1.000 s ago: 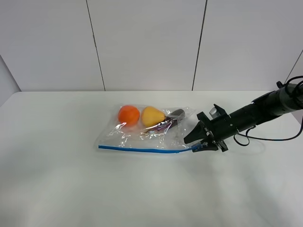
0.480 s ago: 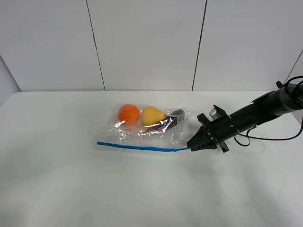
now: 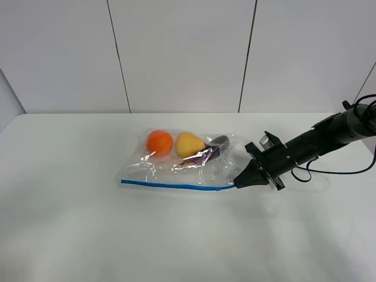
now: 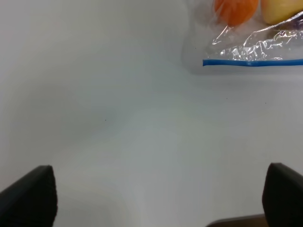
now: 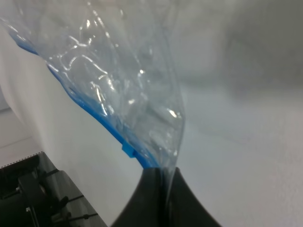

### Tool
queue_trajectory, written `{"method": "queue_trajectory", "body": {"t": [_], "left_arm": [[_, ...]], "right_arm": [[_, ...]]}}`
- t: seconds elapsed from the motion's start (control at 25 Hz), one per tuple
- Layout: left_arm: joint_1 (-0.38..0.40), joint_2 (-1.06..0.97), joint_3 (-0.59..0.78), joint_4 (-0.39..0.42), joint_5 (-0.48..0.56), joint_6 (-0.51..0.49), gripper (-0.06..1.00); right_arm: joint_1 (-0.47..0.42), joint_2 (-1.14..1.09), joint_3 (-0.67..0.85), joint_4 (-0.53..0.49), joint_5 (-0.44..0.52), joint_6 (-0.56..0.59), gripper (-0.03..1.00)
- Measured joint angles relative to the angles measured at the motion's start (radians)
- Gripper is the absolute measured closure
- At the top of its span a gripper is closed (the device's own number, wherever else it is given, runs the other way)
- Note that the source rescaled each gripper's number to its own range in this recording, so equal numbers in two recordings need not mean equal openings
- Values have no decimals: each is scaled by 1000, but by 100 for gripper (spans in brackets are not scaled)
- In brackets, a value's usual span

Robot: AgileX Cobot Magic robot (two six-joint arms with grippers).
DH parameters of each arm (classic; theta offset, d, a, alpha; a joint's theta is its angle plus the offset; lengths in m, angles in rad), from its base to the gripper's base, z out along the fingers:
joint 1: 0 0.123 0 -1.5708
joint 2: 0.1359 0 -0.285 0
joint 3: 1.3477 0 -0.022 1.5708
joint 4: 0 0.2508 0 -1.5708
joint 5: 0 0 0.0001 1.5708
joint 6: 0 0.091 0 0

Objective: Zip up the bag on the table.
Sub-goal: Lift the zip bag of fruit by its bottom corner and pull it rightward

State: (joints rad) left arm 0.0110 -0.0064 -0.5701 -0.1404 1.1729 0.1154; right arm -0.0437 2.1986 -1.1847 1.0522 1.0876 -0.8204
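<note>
The clear crinkly bag (image 3: 182, 167) lies on the white table (image 3: 88, 235), its blue strip (image 3: 176, 186) along the near edge. Inside are an orange (image 3: 160, 143), a yellow pear (image 3: 189, 144) and a purple eggplant (image 3: 211, 151). My right gripper (image 3: 238, 183) is shut on the bag's right corner at the end of the strip. The right wrist view shows the fingertips (image 5: 156, 182) pinching the plastic (image 5: 118, 80), with a small blue tab (image 5: 127, 150) on the strip close by. My left gripper (image 4: 161, 166) is open and empty over bare table, well away from the bag's left end (image 4: 246, 42).
The right arm (image 3: 317, 141) reaches in low from the right edge with a black cable (image 3: 335, 172) trailing on the tabletop. A white panelled wall (image 3: 188, 53) stands behind the table. The left arm is out of the exterior view.
My right gripper, open at the bag's corner a second ago, has shut on it. The blue strip has shifted slightly and lies straighter.
</note>
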Motion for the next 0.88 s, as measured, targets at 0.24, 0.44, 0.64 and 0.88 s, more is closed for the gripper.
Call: {"method": "queue_trajectory", "body": {"t": [0.24, 0.44, 0.64, 0.88], "left_arm": [[0, 0, 0, 0, 0, 0, -6], [0, 0, 0, 0, 0, 0, -6], [0, 0, 0, 0, 0, 0, -6], [0, 0, 0, 0, 0, 0, -6]], "right_arm": [[0, 0, 0, 64, 57, -32, 97], [0, -1, 0, 177, 114, -72, 97], [0, -36, 0, 209, 115, -75, 97], [0, -83, 0, 224, 114, -75, 97]]}}
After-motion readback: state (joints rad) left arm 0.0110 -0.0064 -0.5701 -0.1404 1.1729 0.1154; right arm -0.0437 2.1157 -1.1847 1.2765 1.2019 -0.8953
